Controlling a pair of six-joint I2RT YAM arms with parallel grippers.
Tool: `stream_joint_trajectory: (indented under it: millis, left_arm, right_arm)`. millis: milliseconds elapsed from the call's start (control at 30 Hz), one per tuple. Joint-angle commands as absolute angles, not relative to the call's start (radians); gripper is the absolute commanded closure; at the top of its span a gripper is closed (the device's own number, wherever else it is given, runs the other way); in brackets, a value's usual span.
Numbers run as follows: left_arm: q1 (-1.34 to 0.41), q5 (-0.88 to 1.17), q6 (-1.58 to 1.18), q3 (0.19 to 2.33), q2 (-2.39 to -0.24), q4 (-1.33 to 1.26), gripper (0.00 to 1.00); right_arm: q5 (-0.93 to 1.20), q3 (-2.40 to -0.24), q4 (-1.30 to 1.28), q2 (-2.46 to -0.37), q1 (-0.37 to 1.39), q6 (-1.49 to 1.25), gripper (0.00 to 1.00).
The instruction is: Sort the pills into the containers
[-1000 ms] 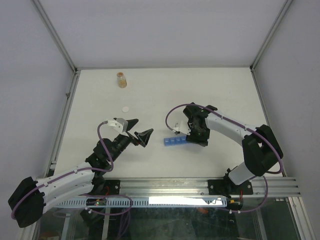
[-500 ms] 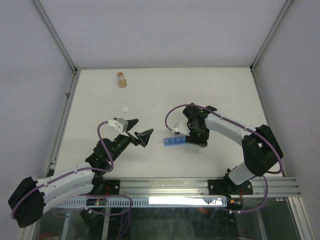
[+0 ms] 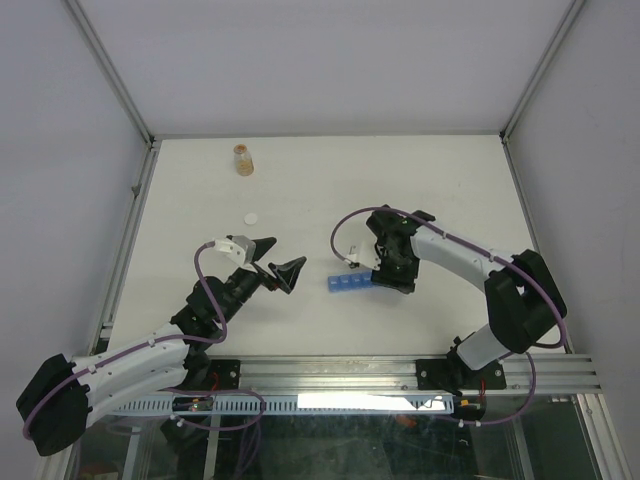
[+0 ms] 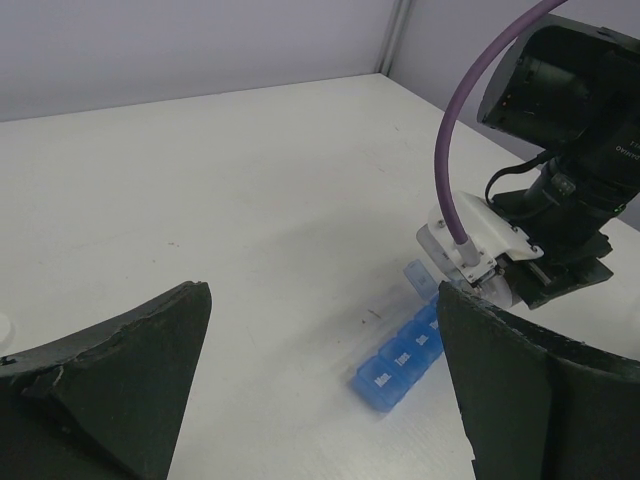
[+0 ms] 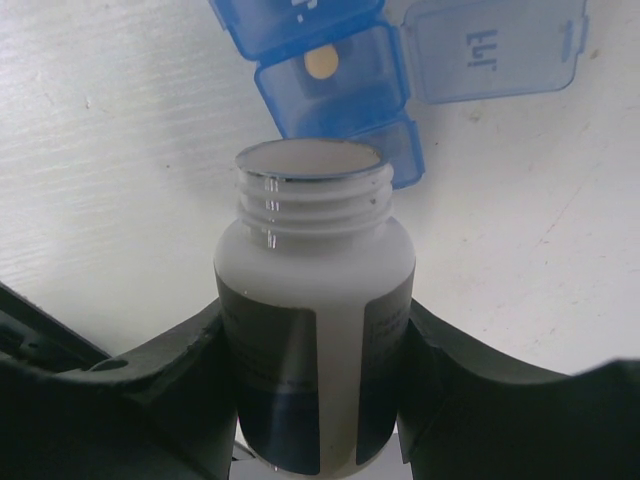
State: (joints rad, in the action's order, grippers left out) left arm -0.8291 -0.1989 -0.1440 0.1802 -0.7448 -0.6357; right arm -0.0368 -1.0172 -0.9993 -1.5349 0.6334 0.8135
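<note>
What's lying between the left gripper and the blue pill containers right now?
Nothing. Only bare white table lies between the open left gripper and the containers. This shows in both the top view and the left wrist view.

On the closed lids of the blue containers (image 4: 400, 360) you can read white day names: "Mon" on the nearest and what looks like "Tues" next; the others are too small. The open lid (image 5: 495, 48) carries a short upside-down word you cannot make out surely. The label on the white bottle (image 5: 315, 300) is too blurred to read, and the white lettering on the black housing (image 4: 590, 110) is cut off at the edge
</note>
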Motion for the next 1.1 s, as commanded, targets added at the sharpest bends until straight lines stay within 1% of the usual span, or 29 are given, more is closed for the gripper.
stream_joint_trajectory:
  millis: [0, 67, 133, 167, 233, 300, 333, 400, 467, 500, 567, 633, 667, 733, 833, 900, 933, 1000, 1067]
  left_arm:
    - [-0.819, -0.173, -0.138, 0.175, -0.736, -0.685, 0.01]
    - [-0.820, -0.170, -0.137, 0.176, -0.736, -0.682, 0.01]
    - [-0.819, -0.174, -0.138, 0.175, -0.736, -0.686, 0.01]
    - [-0.819, -0.174, -0.139, 0.178, -0.740, -0.684, 0.01]
    - [-0.820, -0.168, -0.138, 0.176, -0.739, -0.680, 0.01]
    - [-0.819, -0.174, -0.140, 0.173, -0.733, -0.687, 0.01]
    - [-0.818, -0.173, -0.140, 0.174, -0.736, -0.685, 0.01]
    - [-0.818, -0.168, -0.138, 0.176, -0.735, -0.682, 0.01]
    - [-0.817, -0.172, -0.141, 0.173, -0.735, -0.686, 0.01]
    - [-0.816, -0.171, -0.140, 0.177, -0.739, -0.685, 0.01]
    - [-0.816, -0.165, -0.137, 0.178, -0.740, -0.680, 0.01]
    - [-0.816, -0.172, -0.141, 0.174, -0.736, -0.687, 0.01]
    - [-0.815, -0.170, -0.141, 0.175, -0.739, -0.687, 0.01]
    - [-0.815, -0.164, -0.138, 0.179, -0.741, -0.680, 0.01]
    - [-0.814, -0.169, -0.142, 0.176, -0.739, -0.685, 0.01]
    - [-0.815, -0.163, -0.140, 0.179, -0.741, -0.680, 0.01]
    - [-0.814, -0.162, -0.140, 0.178, -0.740, -0.681, 0.01]
    - [-0.814, -0.168, -0.142, 0.176, -0.740, -0.685, 0.01]
    - [-0.813, -0.163, -0.139, 0.179, -0.744, -0.680, 0.01]
  right_arm:
    - [-0.061, -1.014, -0.960, -1.502, 0.631, 0.826, 1.00]
    - [0.011, -1.080, -1.044, -1.530, 0.634, 0.794, 1.00]
    - [-0.053, -1.009, -0.945, -1.488, 0.632, 0.831, 1.00]
    - [-0.063, -1.018, -0.970, -1.506, 0.618, 0.837, 1.00]
    - [0.002, -1.073, -1.046, -1.548, 0.626, 0.800, 1.00]
    - [-0.051, -1.006, -0.941, -1.494, 0.634, 0.823, 1.00]
    - [-0.063, -1.009, -0.949, -1.510, 0.624, 0.828, 1.00]
    - [-0.003, -1.072, -1.038, -1.541, 0.631, 0.793, 1.00]
    - [-0.048, -1.001, -0.937, -1.495, 0.633, 0.827, 1.00]
    - [-0.075, -0.993, -0.933, -1.514, 0.618, 0.832, 1.00]
    - [-0.008, -1.067, -1.042, -1.551, 0.627, 0.789, 1.00]
    - [-0.037, -1.010, -0.946, -1.484, 0.648, 0.812, 1.00]
    - [-0.070, -0.994, -0.927, -1.491, 0.636, 0.823, 1.00]
    - [-0.023, -1.062, -1.036, -1.546, 0.629, 0.794, 1.00]
    - [-0.072, -0.987, -0.921, -1.480, 0.637, 0.828, 1.00]
    - [-0.047, -1.045, -1.019, -1.542, 0.627, 0.804, 1.00]
    - [-0.023, -1.053, -1.022, -1.537, 0.639, 0.792, 1.00]
    - [-0.063, -0.992, -0.919, -1.468, 0.639, 0.829, 1.00]
    - [-0.055, -1.030, -0.992, -1.541, 0.608, 0.816, 1.00]
